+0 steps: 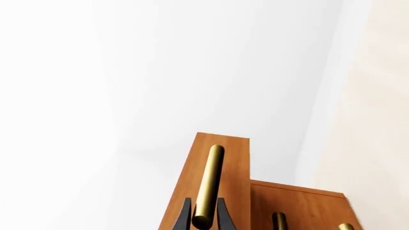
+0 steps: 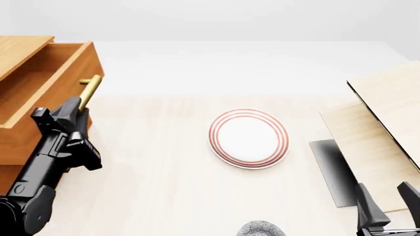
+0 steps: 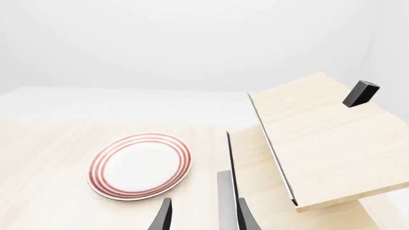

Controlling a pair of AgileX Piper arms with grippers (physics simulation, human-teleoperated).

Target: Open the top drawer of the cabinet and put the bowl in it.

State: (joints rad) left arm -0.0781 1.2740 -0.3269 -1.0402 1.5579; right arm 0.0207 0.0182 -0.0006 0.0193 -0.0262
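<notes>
Top drawer (image 2: pixel 46 81): pulled out from the cabinet (image 2: pixel 16 152) at the table's (image 2: pixel 157 187) left. Your left hand (image 1: pixel 204 218) is closed on its brass handle (image 1: pixel 208 184), one dark finger on each side of the bar. Two lower handles show beyond it in the left wrist view. Your right hand (image 3: pixel 201 215) hovers low at the near right, fingers spread, holding nothing, next to pale wood boards (image 2: pixel 387 128). Bowl (image 2: pixel 261 229): only its speckled rim shows at the front view's near edge, between your arms. Red-ringed plate (image 2: pixel 249 136) sits mid-table, beyond the bowl.
</notes>
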